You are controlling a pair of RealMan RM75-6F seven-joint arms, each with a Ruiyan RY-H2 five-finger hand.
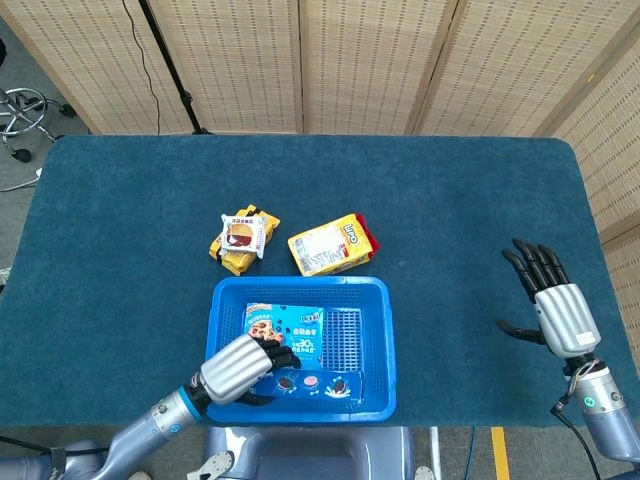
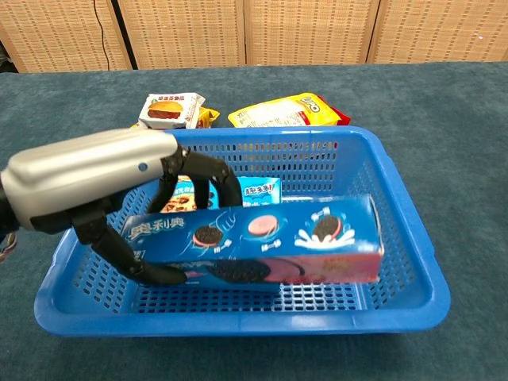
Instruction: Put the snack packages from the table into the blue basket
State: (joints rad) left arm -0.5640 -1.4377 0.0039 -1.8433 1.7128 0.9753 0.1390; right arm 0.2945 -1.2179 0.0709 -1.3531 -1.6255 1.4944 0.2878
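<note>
In the head view, the left hand is over the front left part of the blue basket and holds the sandwich cookie box. The fingers are closed around the left end of this box. The box lies along the front wall of the basket, inside it. Behind the box, the chocolate chip cookie box lies flat on the basket floor. On the blue surface, just behind the basket, there are two more snack packages: the burger snack pack on the left and the yellow wafer pack on the right, which almost touches the back rim. The right hand is well apart from the basket, near the right edge of the surface. It holds nothing, and its fingers are spread wide.

In the chest view, the left hand has the sandwich cookie box between its fingers and thumb: the fingers are behind the box, and the thumb lies across the front face. The box stands on its long side, inside the blue basket, close to the front wall. I cannot tell if it touches the floor. The chocolate chip cookie box is mostly hidden behind it. The burger snack pack and the yellow wafer pack lie behind the basket. The right hand does not appear in this view.
</note>
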